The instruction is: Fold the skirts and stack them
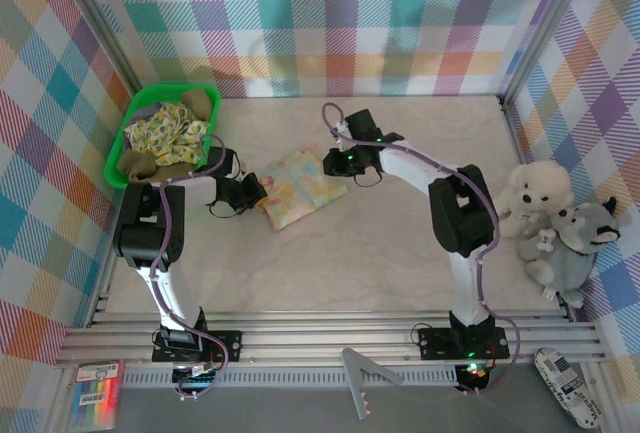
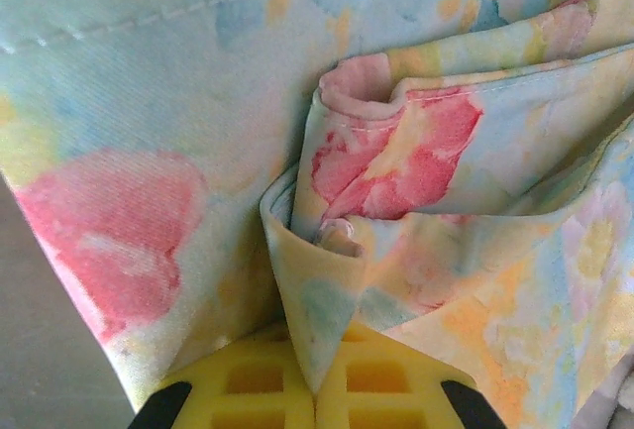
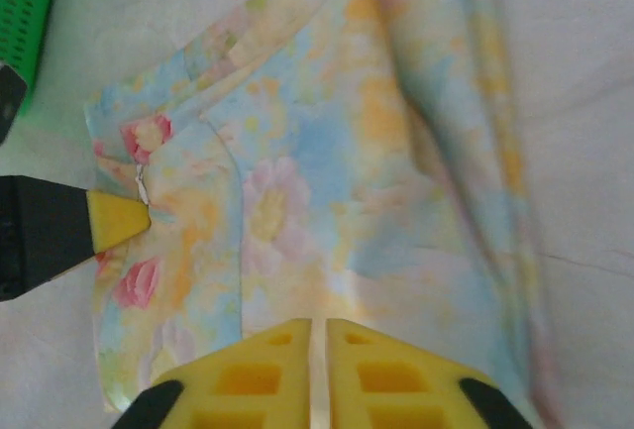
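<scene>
**Left hand on the pastel skirt, mid-tabletop**

- Far left: green basket (image 1: 122, 140) holds a crumpled yellow-green print skirt (image 1: 172, 133) on top of an olive-brown skirt (image 1: 135, 163). Both are bunched and unfolded.
- Left hand (image 1: 247, 193) sits just right of the basket, at the left corner of the pastel floral skirt (image 1: 300, 185). It is clenched on that skirt. The left wrist view shows a fold of the hem pinched between the yellow pads, with layered edges curling up just beyond the tips.
- The pastel skirt lies flat on the tabletop (image 1: 400, 253), left of centre. It is folded to a tilted rectangle with layers overlapping along the left side.
- Right hand (image 1: 343, 161) is at the skirt's far-right edge, well above the cloth. Its fingers are pressed together, with only a thin pale line between the pads. No fabric is caught there.
- Far right, well apart from the skirt: a white plush toy (image 1: 538, 193) leaning against a grey plush toy (image 1: 588, 238), next to the checked wall.
</scene>
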